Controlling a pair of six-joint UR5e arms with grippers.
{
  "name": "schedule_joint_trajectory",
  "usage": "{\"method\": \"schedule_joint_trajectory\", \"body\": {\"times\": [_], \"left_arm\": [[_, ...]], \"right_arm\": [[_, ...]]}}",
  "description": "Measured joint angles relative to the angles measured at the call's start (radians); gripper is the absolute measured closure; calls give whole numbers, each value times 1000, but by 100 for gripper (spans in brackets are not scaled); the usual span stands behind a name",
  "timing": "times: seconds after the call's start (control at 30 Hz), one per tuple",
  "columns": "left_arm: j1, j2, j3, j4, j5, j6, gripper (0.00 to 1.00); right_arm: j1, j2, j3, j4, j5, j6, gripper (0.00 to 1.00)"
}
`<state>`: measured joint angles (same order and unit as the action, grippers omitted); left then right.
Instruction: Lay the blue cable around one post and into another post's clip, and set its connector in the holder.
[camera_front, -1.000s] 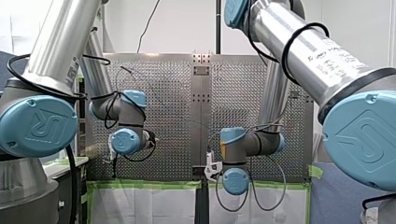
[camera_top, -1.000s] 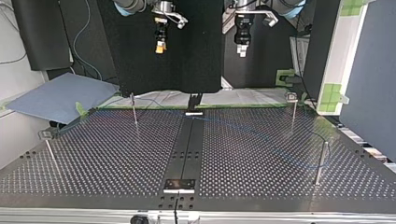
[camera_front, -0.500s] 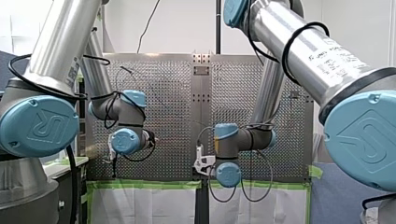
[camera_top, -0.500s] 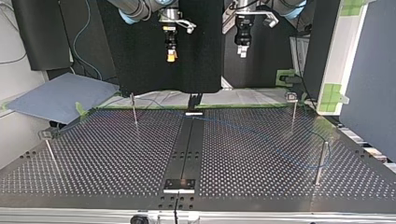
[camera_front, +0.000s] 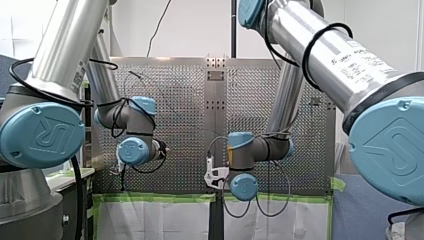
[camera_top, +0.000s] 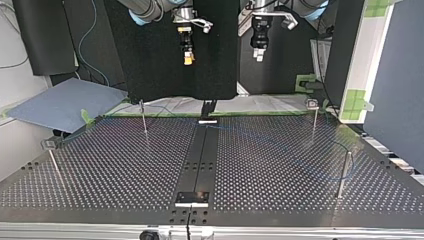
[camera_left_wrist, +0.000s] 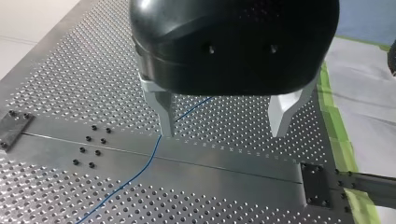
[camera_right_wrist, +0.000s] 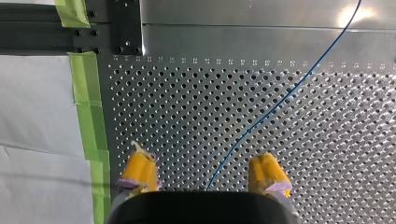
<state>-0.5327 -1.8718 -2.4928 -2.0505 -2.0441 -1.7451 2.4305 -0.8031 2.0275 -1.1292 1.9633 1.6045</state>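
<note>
The thin blue cable (camera_right_wrist: 280, 100) lies loose on the perforated table. In the right wrist view it runs under the gap between my right gripper's (camera_right_wrist: 203, 179) yellow pads (camera_right_wrist: 140, 170), which stand open and hold nothing. In the left wrist view the cable (camera_left_wrist: 149, 158) passes below one metal finger (camera_left_wrist: 163, 116) of my left gripper (camera_left_wrist: 223, 126), open and empty. In the top view both grippers hang high over the far edge, right gripper (camera_top: 188, 59) beside left gripper (camera_top: 258, 52). The cable (camera_top: 327, 177) curves near a post (camera_top: 343, 175). I cannot make out the connector.
Thin posts stand on the table: one (camera_top: 144, 117) at the far left of the top view, one with a clip (camera_top: 314, 120) at the far right, one with a clip (camera_top: 52, 160) at the near left. A dark centre strip (camera_top: 200, 160) carries small black plates. Green tape (camera_right_wrist: 88, 121) edges the table.
My right arm has swung sideways towards the centre strip, leftwards in the front view and rightwards in the top view. My left arm has stayed still. Both grippers stay open.
</note>
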Motion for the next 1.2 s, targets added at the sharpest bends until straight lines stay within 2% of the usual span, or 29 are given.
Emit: {"method": "schedule_joint_trajectory", "body": {"times": [0.27, 1.2], "left_arm": [[0, 0, -1, -14, 0, 10, 0], [0, 0, -1, -14, 0, 13, 0]], "right_arm": [[9, 0, 0, 0, 16, 3, 0], [9, 0, 0, 0, 17, 3, 0]]}}
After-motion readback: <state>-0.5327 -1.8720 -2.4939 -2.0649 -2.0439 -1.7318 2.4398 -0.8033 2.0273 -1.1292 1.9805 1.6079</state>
